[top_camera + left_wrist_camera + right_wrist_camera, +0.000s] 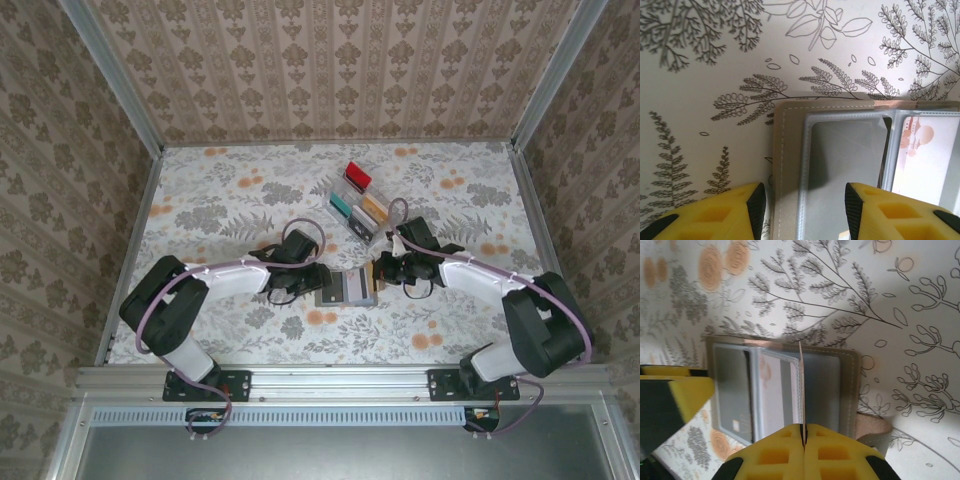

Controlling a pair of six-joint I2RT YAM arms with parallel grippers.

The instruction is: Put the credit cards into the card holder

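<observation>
The grey card holder lies open on the flowered table between both arms. My left gripper is open, its jaws straddling the holder's left flap and a clear pocket filled by a dark grey card. A white and pink card sits in the pocket beside it. My right gripper is shut on a pale credit card, seen edge-on, standing upright at the seam of the holder's right pocket. More credit cards, red, teal and beige, stand in a rack.
The clear slotted rack stands just behind the holder, close to my right arm. The holder's strap curls out on its right side. My left gripper's yellow finger shows by the holder's far flap. Patterned walls enclose the table.
</observation>
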